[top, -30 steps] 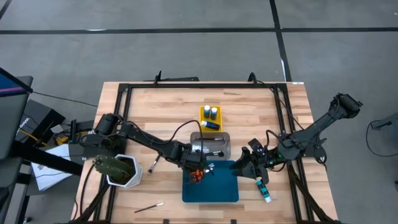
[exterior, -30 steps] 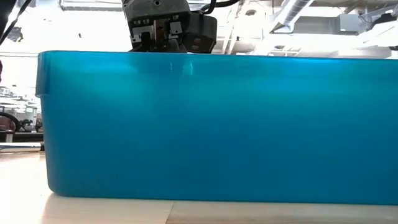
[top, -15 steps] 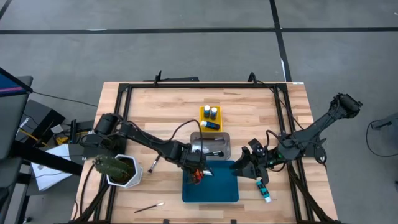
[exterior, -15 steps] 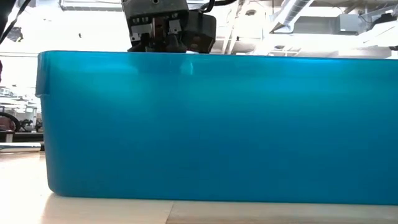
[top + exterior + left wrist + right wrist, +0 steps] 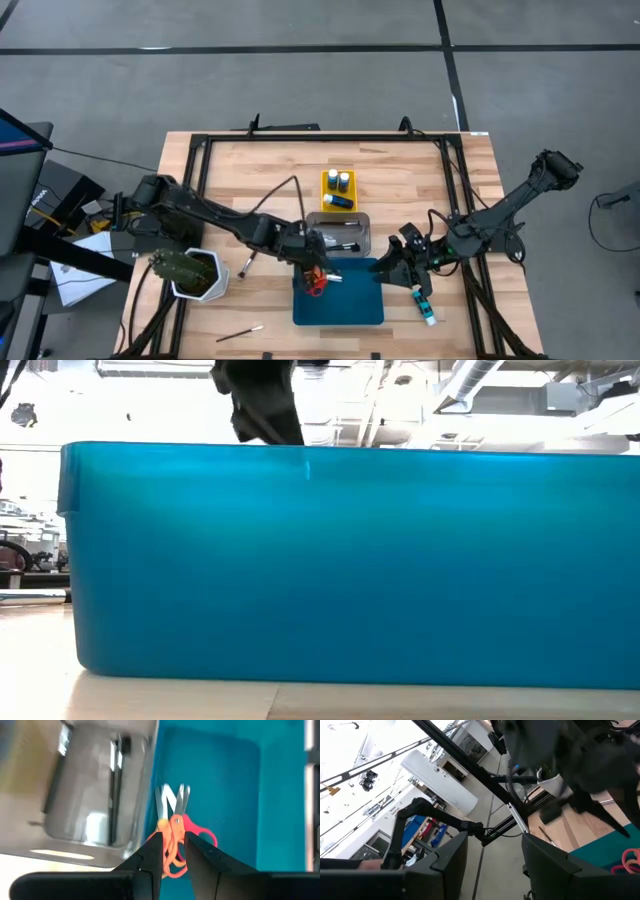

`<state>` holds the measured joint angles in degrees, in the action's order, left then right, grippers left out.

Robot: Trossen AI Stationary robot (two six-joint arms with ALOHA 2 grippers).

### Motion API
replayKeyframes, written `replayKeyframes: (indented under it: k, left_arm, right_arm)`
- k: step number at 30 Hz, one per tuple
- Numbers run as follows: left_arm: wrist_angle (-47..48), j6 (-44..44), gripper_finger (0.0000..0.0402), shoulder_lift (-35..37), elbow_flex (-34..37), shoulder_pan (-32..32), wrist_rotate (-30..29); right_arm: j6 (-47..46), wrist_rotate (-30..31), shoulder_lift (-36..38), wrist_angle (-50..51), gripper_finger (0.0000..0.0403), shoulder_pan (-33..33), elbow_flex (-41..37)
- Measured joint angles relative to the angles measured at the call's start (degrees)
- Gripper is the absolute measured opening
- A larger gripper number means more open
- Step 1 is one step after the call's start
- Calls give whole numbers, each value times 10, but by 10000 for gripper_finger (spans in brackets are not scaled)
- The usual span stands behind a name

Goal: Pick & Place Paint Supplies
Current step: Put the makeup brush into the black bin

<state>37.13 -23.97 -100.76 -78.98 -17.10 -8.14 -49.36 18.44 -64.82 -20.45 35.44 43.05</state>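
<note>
Three small scissors, two orange-handled (image 5: 167, 845) and one red-handled (image 5: 197, 832), lie flat on the floor of the blue tray (image 5: 345, 300), at its left side (image 5: 315, 283). My left gripper (image 5: 173, 847) hangs just above them, open, its fingers pointing steeply down and touching nothing (image 5: 314, 266). My right gripper (image 5: 384, 268) stands open and level at the blue tray's right edge, with nothing between its fingers (image 5: 495, 850). Blue bottles with white caps sit in the yellow tray (image 5: 338, 188). Dark brushes lie in the clear tray (image 5: 340, 234).
A cactus in a white pot (image 5: 190, 272) stands at the left. One brush (image 5: 244, 265) lies beside it and another (image 5: 240, 332) near the front edge. A blue-green bottle (image 5: 424, 304) lies right of the blue tray. The low view is filled by the blue tray's wall (image 5: 340, 560).
My left gripper has risen from the blue tray. One pair of scissors has been let go into the tray. The right arm has kept still.
</note>
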Motion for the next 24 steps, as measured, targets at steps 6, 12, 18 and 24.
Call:
replayKeyframes:
  k: [6,12,18,24]
  left_arm:
    - [10,-1,72,50,0,7,-40]
    - [40,-49,72,79,0,30,-56]
    - [161,-156,72,78,0,76,-12]
    - [278,-222,88,71,0,99,56]
  right_arm:
    - [0,0,0,0,184,0,0]
    - [3,0,0,0,184,0,0]
    - [3,0,0,0,184,0,0]
    - [10,0,0,-1,184,0,0]
